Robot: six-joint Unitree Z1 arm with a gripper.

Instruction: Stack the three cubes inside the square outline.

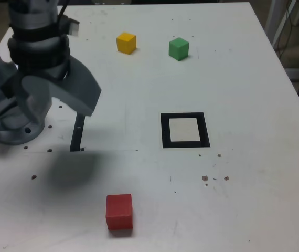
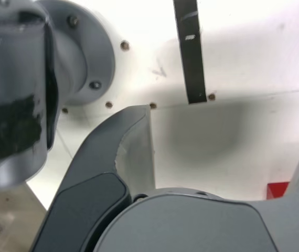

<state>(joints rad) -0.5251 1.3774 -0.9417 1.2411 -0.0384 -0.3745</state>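
1. We are seeing no stacking done yet: the outline (image 1: 185, 130) is lying bare in the middle of the tabletop (image 1: 254, 173), with nothing resting on its cream centre.
2. All 3 cubes are sitting apart, each on its own, so we are judging that all 3 placements are left.
3. The yellow cube (image 1: 126, 42) and the green cube (image 1: 179, 48) are sitting near the far edge, close to each other but not touching, well apart from the outline.
4. The red cube (image 1: 119, 211) is sitting near the front edge, toward the exterior view's left of the outline; in the wrist view we are catching only a sliver of it (image 2: 278, 190) past the gripper body.
5. The gripper (image 1: 78, 94) is hanging above the tabletop at the exterior view's left, beside the arm's base (image 1: 13, 128), holding nothing. We are seeing 1 dark finger (image 2: 105, 157) clearly in the wrist view, and the jaws are spread wide.
6. Around it, a thin black strip (image 1: 77, 132) is lying flat on the tabletop just below the gripper, also showing in the wrist view (image 2: 190, 52); we are not counting it as a target.
7. Small dark specks and screw holes are dotting the surface near the outline and the base.
8. We are judging the paths to every cube and to the outline open, with nothing standing between them.
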